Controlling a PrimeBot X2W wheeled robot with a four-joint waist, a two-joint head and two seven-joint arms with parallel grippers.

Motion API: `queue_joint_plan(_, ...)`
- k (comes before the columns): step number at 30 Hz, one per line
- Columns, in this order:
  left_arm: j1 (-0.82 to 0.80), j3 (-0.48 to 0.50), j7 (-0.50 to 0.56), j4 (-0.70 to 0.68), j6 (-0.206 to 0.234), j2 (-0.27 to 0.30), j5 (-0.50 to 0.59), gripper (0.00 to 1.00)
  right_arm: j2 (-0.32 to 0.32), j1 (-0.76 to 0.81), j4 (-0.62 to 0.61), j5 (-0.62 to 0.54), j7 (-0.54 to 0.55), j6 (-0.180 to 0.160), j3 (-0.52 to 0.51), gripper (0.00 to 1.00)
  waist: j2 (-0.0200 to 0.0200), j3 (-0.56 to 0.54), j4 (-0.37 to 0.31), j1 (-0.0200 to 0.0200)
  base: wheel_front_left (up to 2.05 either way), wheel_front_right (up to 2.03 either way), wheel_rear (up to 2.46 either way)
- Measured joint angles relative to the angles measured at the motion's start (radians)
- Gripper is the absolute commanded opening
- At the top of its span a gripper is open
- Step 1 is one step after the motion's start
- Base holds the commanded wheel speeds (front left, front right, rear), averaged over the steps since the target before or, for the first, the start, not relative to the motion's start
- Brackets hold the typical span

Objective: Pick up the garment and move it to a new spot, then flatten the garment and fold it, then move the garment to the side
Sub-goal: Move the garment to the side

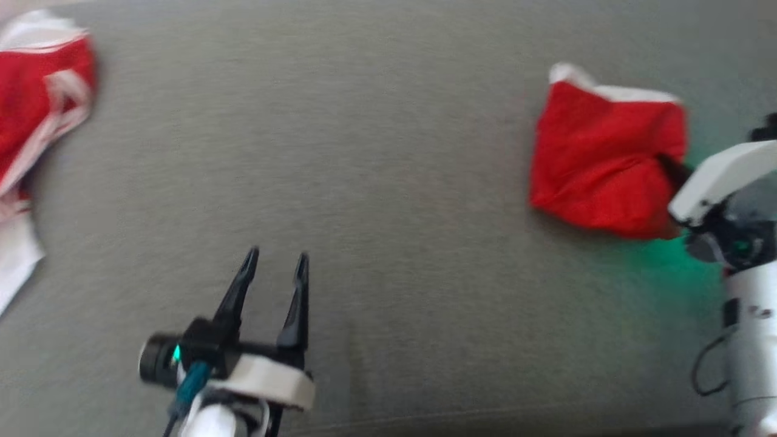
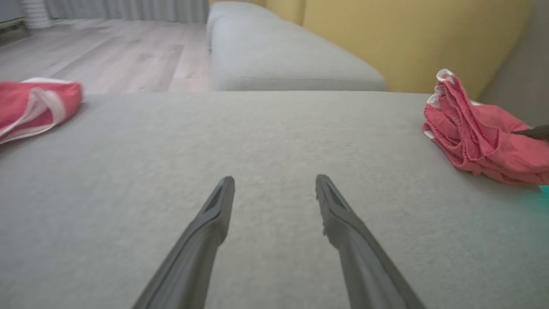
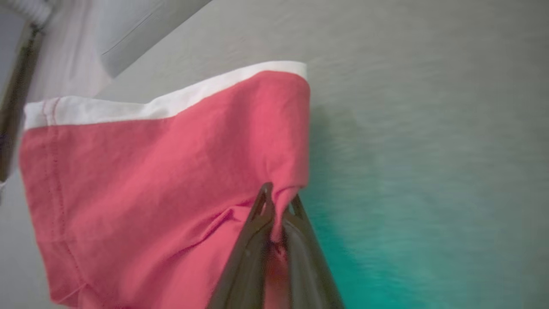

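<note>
Right hand (image 3: 279,195) pinching red garment (image 3: 163,171), grey cushion (image 3: 429,86)

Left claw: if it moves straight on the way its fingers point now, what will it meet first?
The way looks free: the left claw points over bare grey cushion, between the garment at the right and the other red garment at the left. Height is unclear; it may graze the cushion.

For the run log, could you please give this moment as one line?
right fingers: shut on garment corner | left fingers: open, empty | second garment: at left of sofa
</note>
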Motion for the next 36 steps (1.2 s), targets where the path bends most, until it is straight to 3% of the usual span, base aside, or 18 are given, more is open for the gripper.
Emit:
queue_joint_plan(4,-0.064,-0.009,0.000,-0.010,-0.031,0.002,0.028,1.00,-0.058,-0.018,0.017,-0.049,-0.021,0.000,-0.043,0.00,0.0000,0.045,-0.074,0.0000,0.00,0.00,0.00)
queue_joint_plan(9,-0.078,-0.012,0.000,-0.020,-0.040,0.003,0.037,1.00,-0.130,-0.108,0.039,-0.159,-0.053,0.000,-0.085,0.00,0.0000,0.124,-0.103,0.0000,0.00,0.00,0.00)
queue_joint_plan(16,-0.053,0.000,0.000,-0.034,-0.028,0.008,0.044,1.00,-0.235,-0.249,0.105,-0.423,-0.094,0.000,-0.157,0.00,0.0000,0.178,-0.055,0.0000,0.00,0.00,0.00)
queue_joint_plan(23,0.015,0.022,0.000,-0.057,-0.020,0.025,0.044,1.00,-0.271,-0.289,0.132,-0.610,-0.107,0.000,-0.226,0.02,0.0000,0.196,-0.021,0.0000,0.00,0.00,0.00)
queue_joint_plan(24,0.017,0.026,0.000,-0.059,-0.019,0.026,0.044,1.00,-0.270,-0.290,0.135,-0.630,-0.110,0.000,-0.238,0.47,0.0000,0.196,-0.022,0.0000,0.00,0.00,0.00)
queue_joint_plan(25,0.016,0.030,0.000,-0.060,-0.019,0.027,0.044,1.00,-0.265,-0.290,0.137,-0.649,-0.124,0.000,-0.249,0.47,0.0000,0.195,-0.024,0.0000,0.00,0.00,0.00)
queue_joint_plan(26,0.015,0.031,0.000,-0.063,-0.016,0.027,0.044,1.00,-0.260,-0.289,0.139,-0.669,-0.139,0.000,-0.256,1.00,0.0000,0.193,-0.028,0.0000,0.00,0.00,0.00)
queue_joint_plan(30,0.015,0.030,0.000,-0.063,-0.018,0.027,0.044,1.00,-0.231,-0.288,0.144,-0.727,-0.228,0.000,-0.243,1.00,0.0000,0.172,-0.047,0.0000,0.00,0.00,0.00)
queue_joint_plan(36,0.016,0.030,0.000,-0.056,-0.018,0.025,0.038,1.00,-0.187,-0.273,0.100,-0.717,-0.406,0.000,-0.178,1.00,0.0000,0.104,-0.072,0.0000,0.00,0.00,0.00)
